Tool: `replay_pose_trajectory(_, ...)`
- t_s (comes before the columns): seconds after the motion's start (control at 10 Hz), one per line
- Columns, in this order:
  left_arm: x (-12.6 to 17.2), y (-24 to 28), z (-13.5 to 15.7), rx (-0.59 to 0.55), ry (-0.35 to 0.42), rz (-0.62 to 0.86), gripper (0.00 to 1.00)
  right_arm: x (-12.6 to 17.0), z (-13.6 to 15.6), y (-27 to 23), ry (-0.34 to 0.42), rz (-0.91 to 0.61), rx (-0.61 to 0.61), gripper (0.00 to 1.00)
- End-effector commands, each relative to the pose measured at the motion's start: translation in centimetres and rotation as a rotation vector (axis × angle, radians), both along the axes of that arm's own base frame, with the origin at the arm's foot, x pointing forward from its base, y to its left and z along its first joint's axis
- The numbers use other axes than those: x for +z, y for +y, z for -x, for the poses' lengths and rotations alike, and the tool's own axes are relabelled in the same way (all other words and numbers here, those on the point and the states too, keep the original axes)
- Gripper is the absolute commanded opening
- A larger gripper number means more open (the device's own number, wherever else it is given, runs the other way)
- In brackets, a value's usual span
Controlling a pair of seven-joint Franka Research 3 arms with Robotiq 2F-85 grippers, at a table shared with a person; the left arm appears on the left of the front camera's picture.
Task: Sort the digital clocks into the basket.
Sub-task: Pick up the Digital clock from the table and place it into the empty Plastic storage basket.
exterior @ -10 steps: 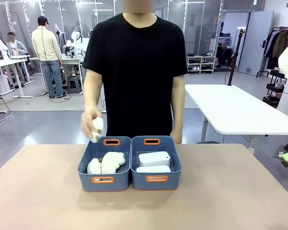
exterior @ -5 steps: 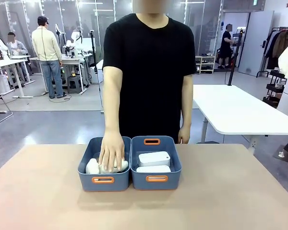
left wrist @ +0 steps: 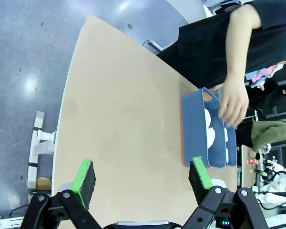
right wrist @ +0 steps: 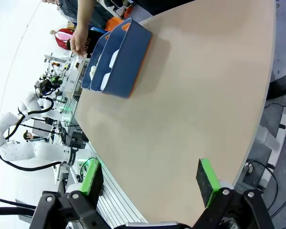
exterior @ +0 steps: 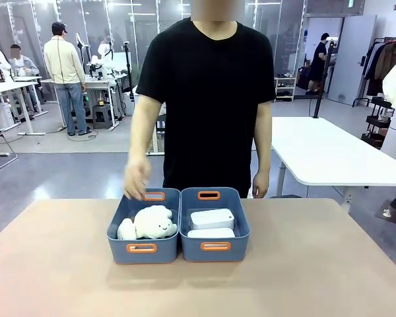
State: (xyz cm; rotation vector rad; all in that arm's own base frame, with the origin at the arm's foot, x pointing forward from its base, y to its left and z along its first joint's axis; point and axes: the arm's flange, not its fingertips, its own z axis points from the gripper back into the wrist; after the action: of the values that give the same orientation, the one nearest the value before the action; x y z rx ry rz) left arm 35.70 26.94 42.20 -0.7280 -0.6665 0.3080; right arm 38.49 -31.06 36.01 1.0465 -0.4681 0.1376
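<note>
Sitting side by side at the far middle of the desk [exterior: 66,264], two blue-grey bins touch along their long walls. The right basket [exterior: 214,247] holds both digital clocks: one clock [exterior: 212,218] toward the far end, lying flat, the second clock [exterior: 210,232] just near of it, touching or almost touching. The left bin [exterior: 142,249] holds white plush toys [exterior: 152,222], one rounded one on top with a small face showing, another lump at its left. A person in a black shirt [exterior: 211,99] stands at the far edge of the desk; the person's hand [exterior: 137,178] hangs just above the far rim of the left bin, fingers curled, holding nothing that can be made out; the other arm hangs down behind the right basket. In the left wrist view the left tool [left wrist: 143,179] has its green pads spread wide, nothing between them, above bare desk well apart from the bins. In the right wrist view the right tool [right wrist: 152,183] is likewise wide and empty, over the near desk edge, bins well off at the far side.
</note>
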Motion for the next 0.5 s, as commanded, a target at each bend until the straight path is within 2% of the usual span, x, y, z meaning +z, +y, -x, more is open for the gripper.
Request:
replay_pose_trajectory(0.0,0.08,0.04,0.24,-0.012,0.000,0.010,1.00,0.18,0.12,0.12,0.008,0.017,0.012,1.00)
replay_pose_trajectory(0.4,0.08,0.04,0.24,-0.012,0.000,0.010,1.00,0.18,0.12,0.12,0.008,0.017,0.012,1.00)
